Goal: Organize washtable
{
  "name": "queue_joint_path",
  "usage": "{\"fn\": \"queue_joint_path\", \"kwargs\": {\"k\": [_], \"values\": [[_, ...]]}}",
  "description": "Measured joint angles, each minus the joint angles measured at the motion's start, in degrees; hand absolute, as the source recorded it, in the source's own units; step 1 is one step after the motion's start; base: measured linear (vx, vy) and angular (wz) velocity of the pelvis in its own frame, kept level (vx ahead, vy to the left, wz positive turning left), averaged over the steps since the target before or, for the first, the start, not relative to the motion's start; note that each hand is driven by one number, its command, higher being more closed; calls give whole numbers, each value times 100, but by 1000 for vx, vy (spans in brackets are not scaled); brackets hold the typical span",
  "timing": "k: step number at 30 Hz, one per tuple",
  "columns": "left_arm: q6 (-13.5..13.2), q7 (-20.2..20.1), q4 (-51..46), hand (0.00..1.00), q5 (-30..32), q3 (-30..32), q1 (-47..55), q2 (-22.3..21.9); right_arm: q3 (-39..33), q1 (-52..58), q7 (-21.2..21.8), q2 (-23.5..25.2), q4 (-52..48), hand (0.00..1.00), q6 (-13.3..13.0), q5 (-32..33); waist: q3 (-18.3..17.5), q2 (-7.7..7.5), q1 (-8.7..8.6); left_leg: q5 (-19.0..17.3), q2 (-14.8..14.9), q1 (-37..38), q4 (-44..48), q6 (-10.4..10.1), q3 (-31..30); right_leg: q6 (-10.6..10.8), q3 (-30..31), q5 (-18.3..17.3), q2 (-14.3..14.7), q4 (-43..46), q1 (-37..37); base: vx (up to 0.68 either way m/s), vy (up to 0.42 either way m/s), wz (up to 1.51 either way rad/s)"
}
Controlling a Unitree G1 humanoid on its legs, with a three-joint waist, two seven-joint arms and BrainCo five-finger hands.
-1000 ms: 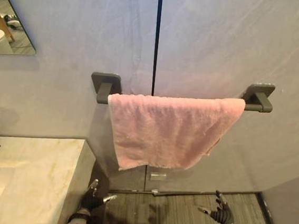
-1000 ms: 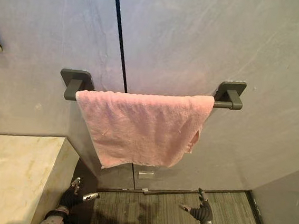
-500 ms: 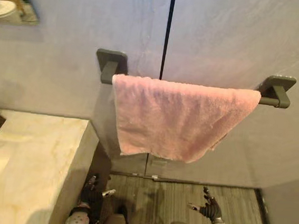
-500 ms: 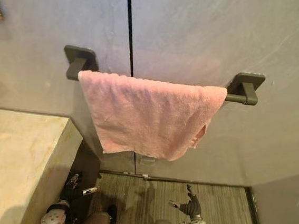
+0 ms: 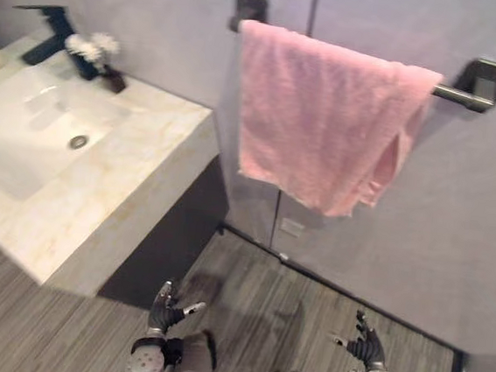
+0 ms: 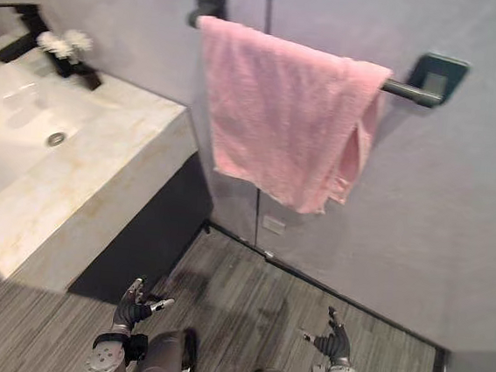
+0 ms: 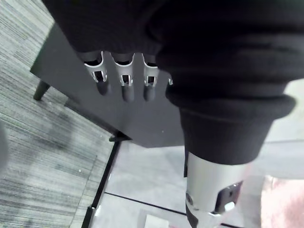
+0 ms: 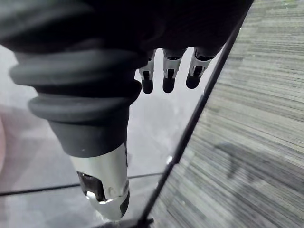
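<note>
In the left eye view a pink towel [image 5: 324, 123] hangs folded over a dark wall bar [image 5: 457, 97], set toward the bar's left end, with its lower edge well above the grey plank floor [image 5: 263, 302]. To the left stands the marble desk [image 5: 136, 166] with a white basin [image 5: 21, 120] sunk into it, a drain [image 5: 78, 141] in the basin's bottom, a black faucet [image 5: 50, 28] at the back and a small pot of white flowers [image 5: 92, 48] just beside the faucet. Low down, the left hand [image 5: 166, 306] hangs near the desk's dark front and the right hand [image 5: 364, 345] hangs well apart from it, both over the floor and holding nothing. The right eye view gives the same layout, with the bar's right bracket [image 6: 442, 71] clear of the towel. In the left wrist view the fingers [image 7: 124, 85] point straight out, side by side and relaxed, the thumb apart, with the desk's dark cabinet front past them and a corner of pink towel at the edge. In the right wrist view the fingers [image 8: 166, 76] are likewise straight and loosely spread, thumb apart, over the seam of wall and floor.
</note>
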Motion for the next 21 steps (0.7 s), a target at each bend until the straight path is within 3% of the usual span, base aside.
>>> {"fn": "queue_joint_path", "kwargs": {"k": [2, 3, 4, 6, 8, 12, 13, 19, 21], "values": [[4, -3, 233, 0, 13, -162, -227, 81, -113, -45, -11, 40, 242, 0, 0, 88, -74, 59, -231, -84, 229, 555, -552, 31, 374, 70, -676, 121, -139, -96, 8, -154, 77, 176], [4, -5, 325, 0, 21, -231, -330, 87, -207, -62, -10, 31, 353, 0, 4, 141, -105, 106, -338, 107, 227, 884, -1150, -28, 522, 146, -887, 169, -174, -168, 7, -142, 186, 170], [6, -1, 467, 0, 39, -308, -442, 105, -341, -191, -25, 24, 506, 0, 10, 159, -188, 254, -407, 433, 118, 1279, -2159, -506, 515, 271, -1059, 293, -167, -331, -15, -114, 210, 118], [6, -8, 601, 0, 189, -375, -484, 305, -396, -438, -29, 80, 742, 0, 4, 179, -199, 243, -348, 533, 20, 1434, -2788, -657, 473, 346, -1101, 582, -82, -647, 17, -114, 218, 42], [25, -9, 821, 0, 271, -366, -436, 559, -417, -519, -31, 192, 841, 0, 2, 178, -239, 118, -353, 543, -104, 1447, -2760, -643, 426, 425, -1085, 847, -119, -939, 191, -107, 172, 13], [24, 6, 1132, 0, 291, -139, -266, 800, -410, -516, -32, 262, 934, 0, 19, 139, -293, 66, -344, 680, -427, 1407, -2929, -390, 231, 593, -964, 1102, -290, -1274, 356, -136, 142, 22], [27, 9, 1176, 0, 290, -96, -270, 803, -409, -516, -32, 262, 942, 0, 21, 136, -313, 24, -363, 719, -469, 1401, -2975, -354, 164, 602, -944, 1106, -305, -1280, 350, -166, 101, 51], [22, 91, 1465, 0, 229, 182, -139, 643, -369, -505, -41, 279, 965, 0, 81, 124, -280, 103, -230, 1037, -760, 1144, -3290, -164, -532, 776, -909, 830, -344, -1218, 307, -122, 37, 66], [18, 131, 1504, 0, 218, 314, -131, 594, -351, -539, -50, 298, 962, 0, 79, 125, -237, 59, -178, 1165, -868, 947, -3270, 8, -768, 797, -1113, 675, -402, -1125, 328, -26, 23, 121]]}}
